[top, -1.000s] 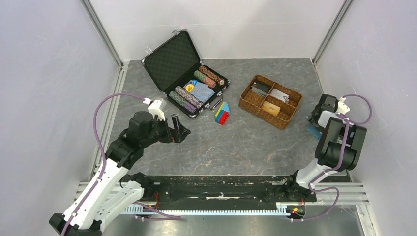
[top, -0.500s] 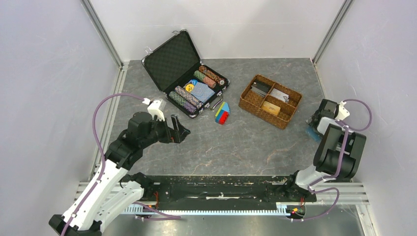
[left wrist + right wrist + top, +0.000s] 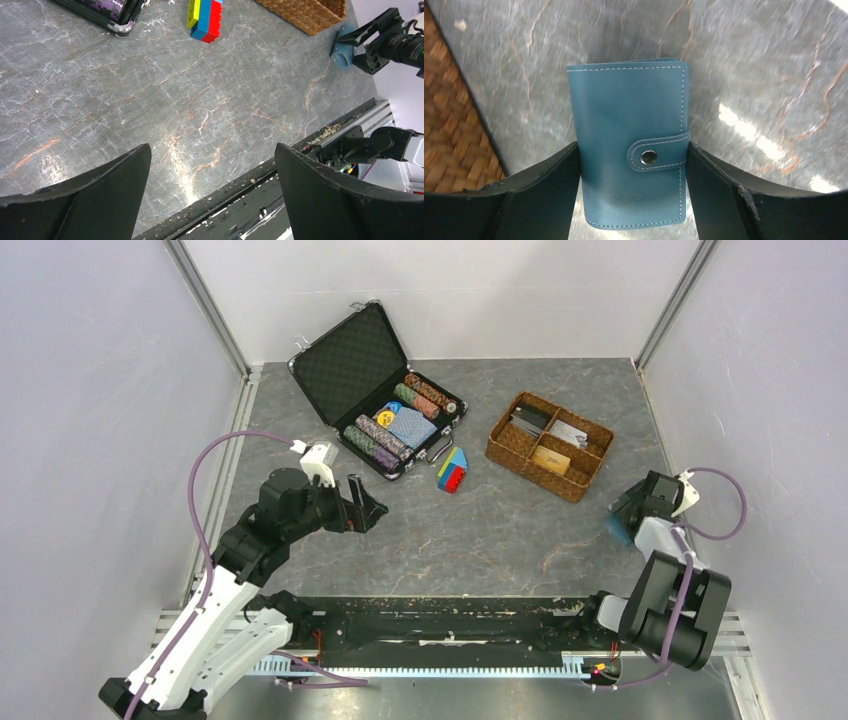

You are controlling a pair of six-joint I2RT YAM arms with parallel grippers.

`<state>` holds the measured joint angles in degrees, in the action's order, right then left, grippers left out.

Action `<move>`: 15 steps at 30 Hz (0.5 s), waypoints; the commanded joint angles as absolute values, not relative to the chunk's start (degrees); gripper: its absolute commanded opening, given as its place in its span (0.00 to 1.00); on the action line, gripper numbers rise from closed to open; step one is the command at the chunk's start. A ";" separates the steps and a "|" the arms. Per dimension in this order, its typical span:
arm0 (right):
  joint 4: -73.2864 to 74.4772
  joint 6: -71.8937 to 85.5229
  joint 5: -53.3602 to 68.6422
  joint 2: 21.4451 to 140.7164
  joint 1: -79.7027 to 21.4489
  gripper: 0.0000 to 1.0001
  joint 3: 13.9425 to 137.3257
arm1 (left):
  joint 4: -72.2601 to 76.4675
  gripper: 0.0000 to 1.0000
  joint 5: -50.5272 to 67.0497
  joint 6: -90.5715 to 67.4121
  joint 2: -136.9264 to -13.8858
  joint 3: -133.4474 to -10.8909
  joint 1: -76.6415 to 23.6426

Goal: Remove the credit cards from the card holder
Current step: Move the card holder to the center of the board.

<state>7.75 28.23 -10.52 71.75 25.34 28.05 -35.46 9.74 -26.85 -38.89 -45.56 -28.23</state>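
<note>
Work is only beginning: the right hand [image 3: 631,150] is pressing its fingers against both long edges of the card holder [image 3: 624,110], which is lying snapped shut at four o'clock on the surface [image 3: 500,540], with no credit cards showing, while the left hand [image 3: 212,150] is hanging wide open and empty.

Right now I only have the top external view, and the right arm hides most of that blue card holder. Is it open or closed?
Observer: Closed. In the right wrist view the card holder has its strap snapped across the front.
Operator: Do the jaws have it?
Observer: The right gripper straddles it, with each jaw against a side edge.
Operator: Anything poking out of it?
Observer: Nothing; only its stitched cover shows.
</note>
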 commanded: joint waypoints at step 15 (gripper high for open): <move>28.40 38.14 -11.08 60.41 -3.46 0.73 21.53 | -33.67 1.00 10.68 -26.81 -34.87 -45.37 -27.95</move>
